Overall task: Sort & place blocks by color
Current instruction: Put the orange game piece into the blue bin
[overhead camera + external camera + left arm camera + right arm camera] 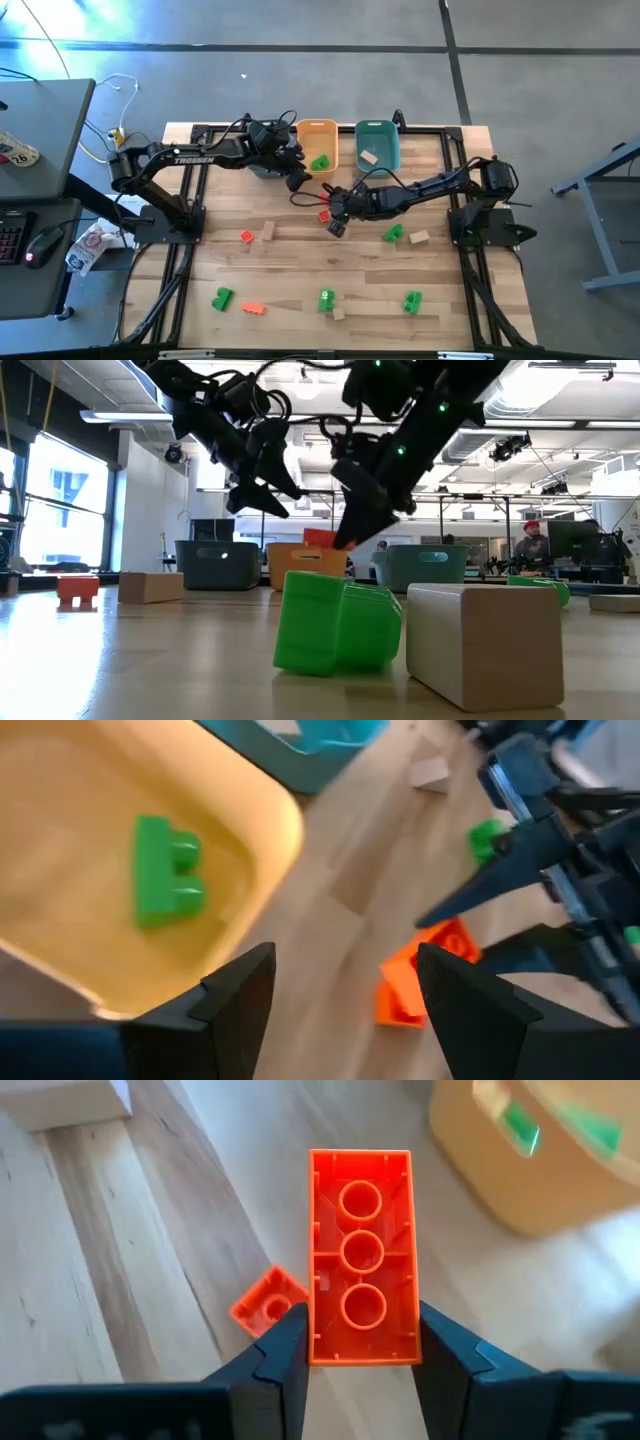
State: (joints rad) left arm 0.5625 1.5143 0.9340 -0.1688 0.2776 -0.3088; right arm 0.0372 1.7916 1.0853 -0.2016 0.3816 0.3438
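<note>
Right gripper [362, 1342] reached in over mid-table, jaws clamped on a long red-orange block [361, 1270] held off the wood; a smaller red-orange block [266, 1304] lay on the table just beyond it. Left gripper [345, 990] hovered wide apart and empty by the orange-yellow bin [262, 840], which held a green block [165, 870].

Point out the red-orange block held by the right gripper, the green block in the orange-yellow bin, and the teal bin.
red-orange block [361, 1285]: right wrist view, its hollow underside.
green block [166, 872]: left wrist view, its top face.
teal bin [378, 128]: high view, its far rim.
</note>
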